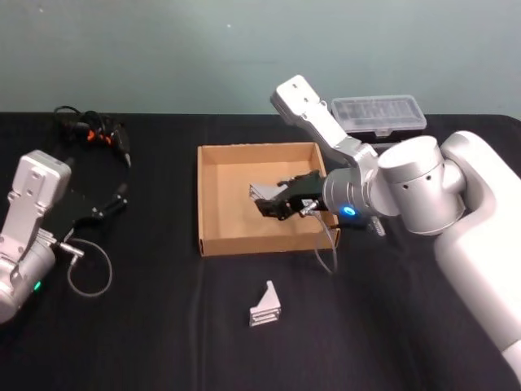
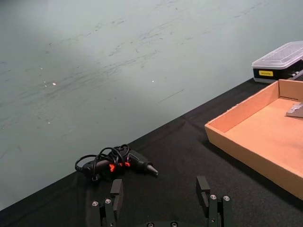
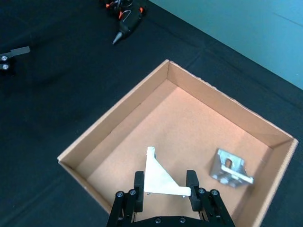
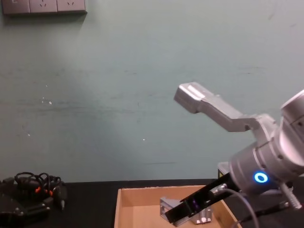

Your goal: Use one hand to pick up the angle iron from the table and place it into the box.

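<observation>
Right tool (image 3: 164,190) over box (image 3: 116,117), clamped on angle iron (image 3: 158,177); second bracket (image 3: 230,169) lying inside. Left tool (image 2: 160,191) parked, spread, empty.

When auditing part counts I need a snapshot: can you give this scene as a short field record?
right gripper: shut on held iron, over the box
held iron: white triangular bracket between the gripper's fingers
box: open cardboard, mid-table
second iron: lying inside the box
third iron: on the table, in front of the box
left gripper: open, holding nothing, parked at the table's left
irons counted: three
</observation>
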`<state>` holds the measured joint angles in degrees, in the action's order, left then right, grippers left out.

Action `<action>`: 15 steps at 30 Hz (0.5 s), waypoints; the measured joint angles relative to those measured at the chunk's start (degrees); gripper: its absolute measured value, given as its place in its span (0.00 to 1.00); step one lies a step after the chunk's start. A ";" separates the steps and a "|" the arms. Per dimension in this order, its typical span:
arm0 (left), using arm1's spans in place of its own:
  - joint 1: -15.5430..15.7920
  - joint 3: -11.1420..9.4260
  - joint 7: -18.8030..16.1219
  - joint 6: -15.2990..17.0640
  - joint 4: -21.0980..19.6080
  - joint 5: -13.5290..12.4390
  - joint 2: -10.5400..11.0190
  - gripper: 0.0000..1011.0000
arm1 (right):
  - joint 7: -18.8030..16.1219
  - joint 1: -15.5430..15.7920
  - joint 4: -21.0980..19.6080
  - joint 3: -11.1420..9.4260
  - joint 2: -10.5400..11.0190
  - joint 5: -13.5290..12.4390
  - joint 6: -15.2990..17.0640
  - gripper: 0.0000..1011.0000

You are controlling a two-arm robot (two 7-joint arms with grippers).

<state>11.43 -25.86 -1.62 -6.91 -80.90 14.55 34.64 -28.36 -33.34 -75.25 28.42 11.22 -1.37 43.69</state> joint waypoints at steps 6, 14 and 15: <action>0.00 0.00 0.00 0.00 0.00 0.00 0.00 1.00 | 1.17 -1.78 4.81 0.76 -2.16 1.09 -1.95 0.54; 0.00 0.00 0.00 0.00 0.00 0.00 0.00 1.00 | 1.79 -3.25 9.65 0.51 -3.91 1.57 -3.29 0.54; 0.00 0.00 0.00 0.00 0.00 0.00 0.00 1.00 | 1.83 -3.35 10.09 0.45 -4.07 1.60 -3.39 0.54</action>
<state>11.43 -25.87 -1.62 -6.91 -80.90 14.55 34.64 -26.53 -36.68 -65.16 28.87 7.16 0.23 40.30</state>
